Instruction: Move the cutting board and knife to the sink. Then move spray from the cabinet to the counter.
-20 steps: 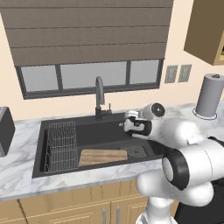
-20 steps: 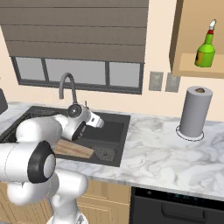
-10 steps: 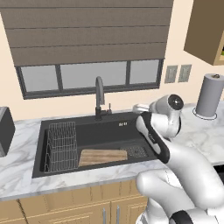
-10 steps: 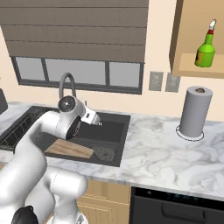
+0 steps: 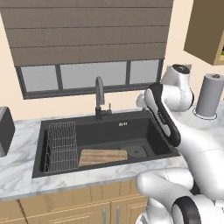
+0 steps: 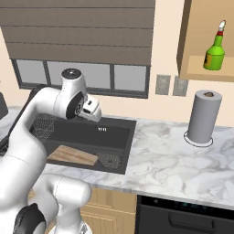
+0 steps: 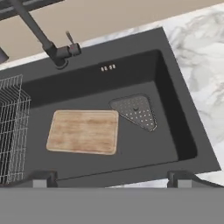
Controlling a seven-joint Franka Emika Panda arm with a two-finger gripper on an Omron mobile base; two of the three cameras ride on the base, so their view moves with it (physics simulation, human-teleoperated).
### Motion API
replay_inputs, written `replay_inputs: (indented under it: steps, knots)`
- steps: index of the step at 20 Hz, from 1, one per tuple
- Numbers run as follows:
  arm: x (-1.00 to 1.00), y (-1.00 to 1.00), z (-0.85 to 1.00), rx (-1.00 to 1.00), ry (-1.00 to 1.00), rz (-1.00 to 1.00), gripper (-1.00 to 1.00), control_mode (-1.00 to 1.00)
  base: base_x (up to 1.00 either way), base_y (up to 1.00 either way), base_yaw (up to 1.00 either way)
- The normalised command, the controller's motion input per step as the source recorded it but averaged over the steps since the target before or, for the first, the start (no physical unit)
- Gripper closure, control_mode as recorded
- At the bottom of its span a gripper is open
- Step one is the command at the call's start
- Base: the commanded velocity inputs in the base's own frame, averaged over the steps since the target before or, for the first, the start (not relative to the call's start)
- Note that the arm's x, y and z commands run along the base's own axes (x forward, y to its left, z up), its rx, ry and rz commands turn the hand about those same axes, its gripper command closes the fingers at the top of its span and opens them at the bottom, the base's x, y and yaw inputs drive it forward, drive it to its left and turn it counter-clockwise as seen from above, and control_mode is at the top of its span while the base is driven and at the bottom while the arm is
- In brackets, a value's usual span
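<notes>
The cutting board (image 7: 84, 131) lies flat on the bottom of the black sink (image 7: 168, 127), beside the drain grid (image 7: 135, 111); it also appears as the cutting board (image 5: 103, 156) and the cutting board (image 6: 73, 156). My gripper (image 6: 94, 114) hangs open and empty high over the basin's back right, with fingertips (image 7: 41, 178) spread wide. The knife is out of view. The green spray (image 6: 214, 48) stands upright in the open cabinet niche (image 6: 201, 73) at the upper right. The marble counter (image 6: 160, 160) stretches right of the sink.
A wire dish rack (image 5: 61, 146) fills the sink's left part. The dark faucet (image 5: 99, 97) rises behind the basin. A grey paper towel roll (image 6: 203, 116) stands on the counter under the cabinet. A dark appliance (image 5: 4, 129) sits at the far left.
The arm has swung up out of the sink, lifting the open gripper well above the basin. The cutting board lies where it was.
</notes>
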Motion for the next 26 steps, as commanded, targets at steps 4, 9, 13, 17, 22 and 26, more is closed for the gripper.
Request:
replay_inputs:
  steps: [4, 9, 13, 17, 22, 26]
  knots:
    - [-0.98, 0.00, 0.05, 0.00, 0.24, 0.13, -1.00, -1.00, 0.00, 0.00, 0.00]
    - [-1.00, 0.00, -0.01, 0.00, -0.02, 0.13, -1.00, -1.00, 0.00, 0.00, 0.00]
    - [-0.66, 0.00, -0.01, 0.00, -0.09, 0.12, -1.00, -1.00, 0.00, 0.00, 0.00]
    - [-0.29, 0.03, 0.00, 0.00, -0.04, 0.09, -1.00, -1.00, 0.00, 0.00, 0.00]
    - [-0.14, 0.13, 0.00, 0.00, 0.00, 0.05, -1.00, -1.00, 0.00, 0.00, 0.00]
    - [0.00, 0.02, 0.00, 0.00, 0.00, 0.01, -1.00, -1.00, 0.00, 0.00, 0.00]
